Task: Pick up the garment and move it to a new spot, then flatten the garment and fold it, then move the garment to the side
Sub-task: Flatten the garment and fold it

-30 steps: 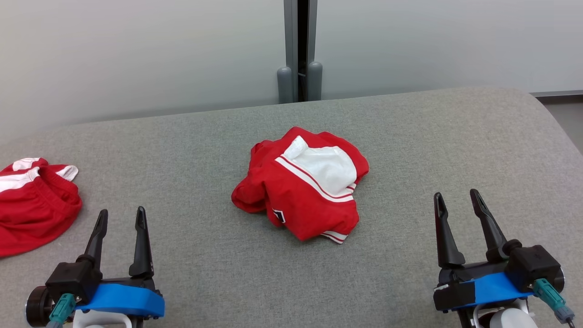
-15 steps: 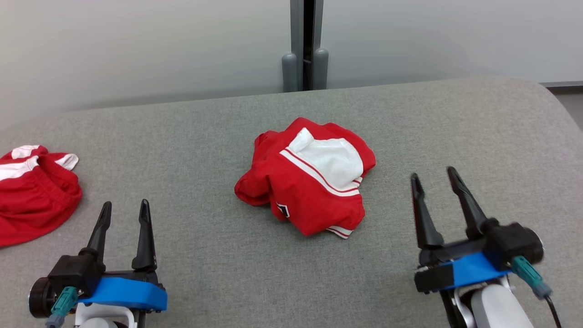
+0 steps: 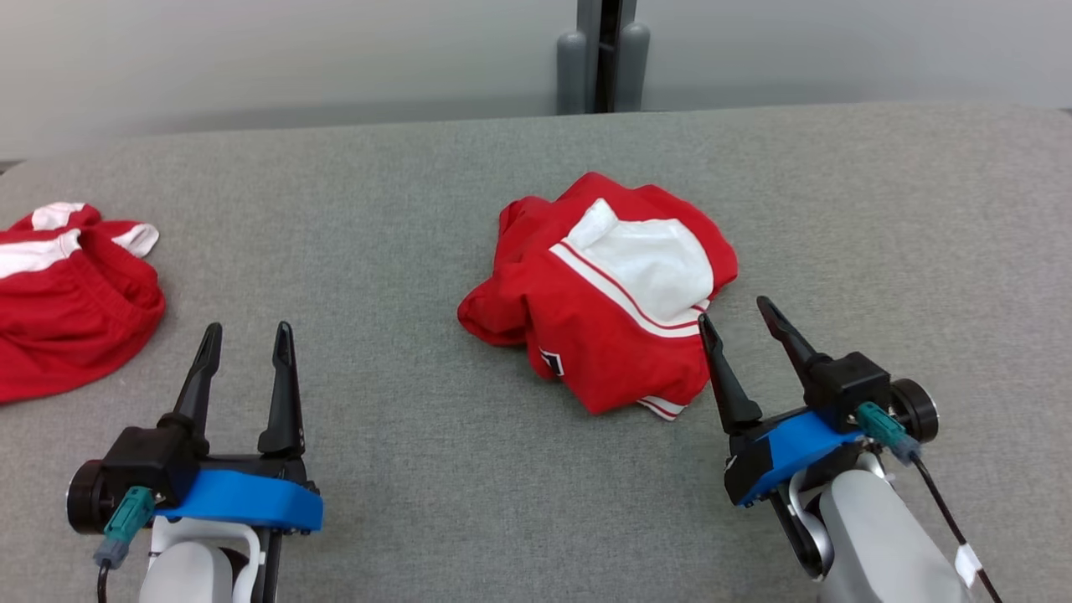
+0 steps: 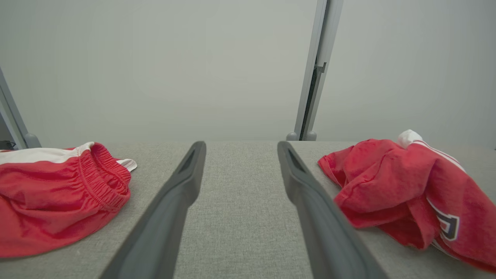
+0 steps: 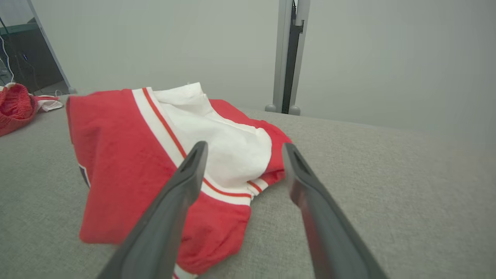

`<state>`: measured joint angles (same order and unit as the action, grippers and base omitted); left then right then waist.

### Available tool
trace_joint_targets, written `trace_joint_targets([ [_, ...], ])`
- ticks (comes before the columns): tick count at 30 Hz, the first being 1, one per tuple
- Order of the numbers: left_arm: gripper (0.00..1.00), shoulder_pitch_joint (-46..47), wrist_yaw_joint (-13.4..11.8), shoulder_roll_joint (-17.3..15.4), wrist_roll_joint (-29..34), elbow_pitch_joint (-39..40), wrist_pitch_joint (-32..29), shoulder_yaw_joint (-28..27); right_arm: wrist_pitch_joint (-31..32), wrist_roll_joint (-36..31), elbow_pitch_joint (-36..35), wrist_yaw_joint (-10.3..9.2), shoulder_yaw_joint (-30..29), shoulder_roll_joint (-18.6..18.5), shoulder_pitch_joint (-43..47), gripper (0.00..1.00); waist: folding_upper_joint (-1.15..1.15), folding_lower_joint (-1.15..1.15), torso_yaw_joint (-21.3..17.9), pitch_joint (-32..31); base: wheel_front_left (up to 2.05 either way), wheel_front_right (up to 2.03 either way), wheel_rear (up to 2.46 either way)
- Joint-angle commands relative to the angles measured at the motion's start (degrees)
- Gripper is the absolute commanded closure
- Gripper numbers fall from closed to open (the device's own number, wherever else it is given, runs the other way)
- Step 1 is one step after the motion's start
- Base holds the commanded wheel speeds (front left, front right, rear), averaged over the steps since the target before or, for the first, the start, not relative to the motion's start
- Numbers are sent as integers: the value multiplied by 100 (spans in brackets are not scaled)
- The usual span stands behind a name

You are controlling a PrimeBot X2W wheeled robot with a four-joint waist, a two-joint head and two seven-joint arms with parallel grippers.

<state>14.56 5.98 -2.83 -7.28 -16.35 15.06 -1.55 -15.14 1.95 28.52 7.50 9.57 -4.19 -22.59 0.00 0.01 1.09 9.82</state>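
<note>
**Scene from near to far.** Nearest us, the left gripper (image 3: pixel 249 328) hangs over the grey fabric-covered surface (image 3: pixel 435 494), its two fingers spread with nothing between them. The right gripper (image 3: pixel 734 308), likewise spread and empty, points at the near right edge of the crumpled red-and-white garment (image 3: pixel 586 335). Its left fingertip stands just beside the cloth, and we cannot tell whether they touch.

The garment lies bunched near the middle of the surface, a little to the right. We judge it light, soft and limp. It should sag and unfold when lifted, and it is neither fragile nor slippery. A pinch on a raised fold, or on the striped hem (image 3: pixel 662 408) at its near right corner, looks the surest hold, though several layers may come up together.

We count two grippers and two garments. The second garment, red shorts (image 3: pixel 67 327) with an elastic waistband, lies well apart at the left edge. Farthest back we count two grey posts (image 3: pixel 589 25), against the pale wall.
</note>
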Motion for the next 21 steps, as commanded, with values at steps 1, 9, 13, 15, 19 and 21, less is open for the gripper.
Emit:
trace_joint_targets([
  [1, 0, 114, 15, -16, -40, 16, 17, 42, -2, -37, 379, -2, 28, -10, -204, 0, 0, -1, 116, 183, 0, 0, 0],
  [9, 0, 300, -37, -16, -156, -2, 17, 193, -2, -32, 1445, -3, 84, 32, -577, 0, 0, -1, 295, 406, 0, 0, 0],
  [13, 0, 295, -85, -16, -206, -8, 17, 256, 0, 120, 1958, -2, 60, 70, -677, 0, 0, -1, 351, 424, 0, 0, 0],
  [15, 0, 259, -112, -15, -219, -10, 17, 264, 0, 207, 2118, -2, 95, 90, -715, 0, 0, -1, 359, 417, 0, 0, 0],
  [19, 0, 200, -136, -15, -250, -24, 17, 263, 3, 405, 2304, -2, 268, 117, -773, 100, 0, -1, 340, 402, 0, 0, 0],
  [21, 0, 199, -152, -15, -268, -22, 17, 270, 1, 469, 2277, -2, 267, 115, -823, 100, 0, -1, 312, 393, 0, 0, 0],
])
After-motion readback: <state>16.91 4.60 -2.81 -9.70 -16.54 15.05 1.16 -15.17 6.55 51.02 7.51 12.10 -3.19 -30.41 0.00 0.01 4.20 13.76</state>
